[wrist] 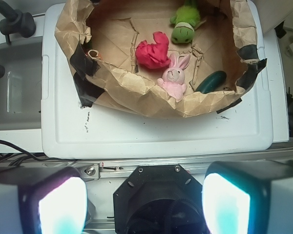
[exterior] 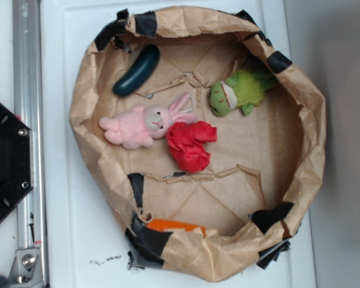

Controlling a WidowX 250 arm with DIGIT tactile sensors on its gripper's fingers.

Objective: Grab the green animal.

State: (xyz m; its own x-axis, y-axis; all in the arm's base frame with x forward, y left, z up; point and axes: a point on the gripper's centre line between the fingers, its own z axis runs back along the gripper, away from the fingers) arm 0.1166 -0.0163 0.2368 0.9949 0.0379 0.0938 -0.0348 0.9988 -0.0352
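The green animal (exterior: 237,91) is a fuzzy lime-green plush with an olive head and a red mouth mark. It lies inside the brown paper nest (exterior: 87,102), near the far right wall. In the wrist view the green animal (wrist: 185,22) shows at the top, well away from the fingers. My gripper (wrist: 144,207) is open, its two glowing pads spread wide at the bottom of that view, with nothing between them. It hovers above the robot's black base (wrist: 156,195), outside the nest. In the exterior view the gripper is out of sight.
A pink plush bunny (exterior: 145,124), a crumpled red cloth (exterior: 191,146) and a dark green cucumber-shaped object (exterior: 136,70) also lie in the nest. An orange item (exterior: 175,226) pokes out at its near rim. The nest sits on a white board (wrist: 161,131); a metal rail (exterior: 25,90) runs along the left.
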